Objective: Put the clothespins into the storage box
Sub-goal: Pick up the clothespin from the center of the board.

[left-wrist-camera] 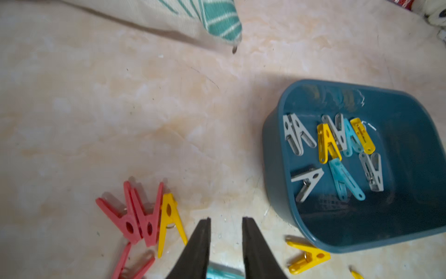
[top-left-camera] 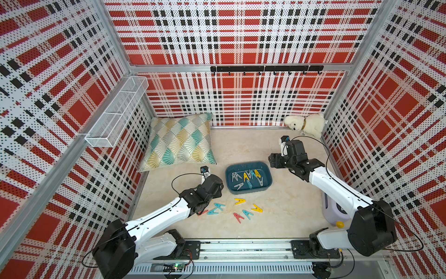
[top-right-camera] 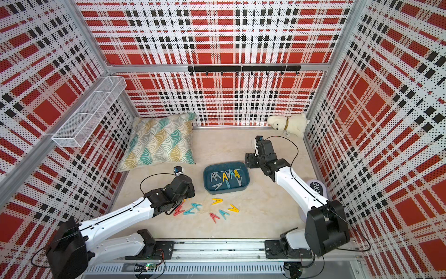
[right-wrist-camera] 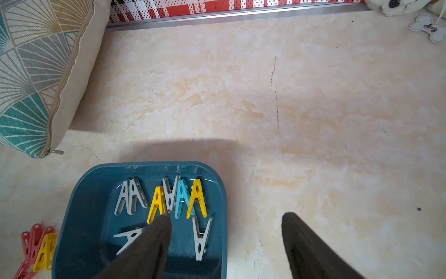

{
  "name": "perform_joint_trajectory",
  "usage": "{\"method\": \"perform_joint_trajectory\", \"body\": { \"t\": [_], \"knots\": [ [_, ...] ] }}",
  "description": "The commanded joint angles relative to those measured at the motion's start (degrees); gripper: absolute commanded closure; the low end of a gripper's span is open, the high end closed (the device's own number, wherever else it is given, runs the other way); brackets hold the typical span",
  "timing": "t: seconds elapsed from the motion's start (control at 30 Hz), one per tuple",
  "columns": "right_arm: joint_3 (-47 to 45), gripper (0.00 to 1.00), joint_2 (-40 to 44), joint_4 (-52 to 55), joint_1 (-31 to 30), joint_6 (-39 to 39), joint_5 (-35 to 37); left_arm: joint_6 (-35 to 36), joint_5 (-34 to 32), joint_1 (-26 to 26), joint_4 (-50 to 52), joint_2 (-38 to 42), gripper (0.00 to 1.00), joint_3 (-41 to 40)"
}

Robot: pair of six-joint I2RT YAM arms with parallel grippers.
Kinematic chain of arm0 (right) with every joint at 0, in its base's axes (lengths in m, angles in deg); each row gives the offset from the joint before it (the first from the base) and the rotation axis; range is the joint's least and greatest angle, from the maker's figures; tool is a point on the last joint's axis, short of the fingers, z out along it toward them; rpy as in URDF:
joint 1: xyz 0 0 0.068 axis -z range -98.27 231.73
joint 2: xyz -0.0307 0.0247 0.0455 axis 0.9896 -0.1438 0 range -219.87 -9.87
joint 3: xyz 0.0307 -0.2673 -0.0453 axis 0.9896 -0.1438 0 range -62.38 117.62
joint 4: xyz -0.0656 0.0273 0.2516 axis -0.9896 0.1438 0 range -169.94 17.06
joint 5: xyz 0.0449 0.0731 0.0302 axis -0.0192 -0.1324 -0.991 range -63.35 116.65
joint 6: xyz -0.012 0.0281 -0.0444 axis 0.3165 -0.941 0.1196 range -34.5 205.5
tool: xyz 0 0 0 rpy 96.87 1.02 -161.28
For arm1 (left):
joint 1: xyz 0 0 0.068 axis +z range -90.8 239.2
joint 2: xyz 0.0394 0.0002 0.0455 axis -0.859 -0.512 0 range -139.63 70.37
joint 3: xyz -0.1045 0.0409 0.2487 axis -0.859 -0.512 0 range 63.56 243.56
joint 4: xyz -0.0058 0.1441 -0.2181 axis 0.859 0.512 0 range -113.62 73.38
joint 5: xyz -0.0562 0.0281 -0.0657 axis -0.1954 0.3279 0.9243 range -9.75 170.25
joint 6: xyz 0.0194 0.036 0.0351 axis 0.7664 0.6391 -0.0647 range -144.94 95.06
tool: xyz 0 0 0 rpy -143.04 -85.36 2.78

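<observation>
The storage box (top-left-camera: 248, 192) sits near the middle of the table, with about nine clothespins already in it. The other clothespins lie loose on the table between the box and the near edge. A red and yellow cluster (left-wrist-camera: 144, 222) is toward the left edge, and a yellow clothespin (top-left-camera: 240, 201) lies just outside the box's near wall.

The left hand (left-wrist-camera: 226, 218) hangs directly over this scatter, fingers a little apart. A teal clothespin (left-wrist-camera: 224, 273) shows across the gap low down, but I cannot tell whether it is pinched or only lying underneath.

The right hand (right-wrist-camera: 226, 215) is spread wide and empty over the box's right end, well apart from the loose pins. The left arm is therefore much the nearer for the next pick.
</observation>
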Motion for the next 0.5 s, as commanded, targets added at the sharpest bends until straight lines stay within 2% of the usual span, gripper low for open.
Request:
{"method": "perform_joint_trajectory", "body": {
  "t": [0.0, 0.17, 0.47],
  "knots": [
    [0.5, 0.21, -0.1, -1.8, 0.3, -0.2, -1.4, -6.4, -2.7, -1.2, 6.9, -2.6, 0.7, 1.3],
    [-0.8, 0.22, 1.2, -2.6, 0.3, -0.8, -2.8, -9.8, -2.1, -2.8, 9.0, -5.0, 0.64, 1.7],
    [-1.4, 0.22, 2.0, -3.3, 0.2, -0.9, -4.0, -11.9, -1.9, -3.6, 9.0, -8.4, 0.64, 0.8]
  ]
}}
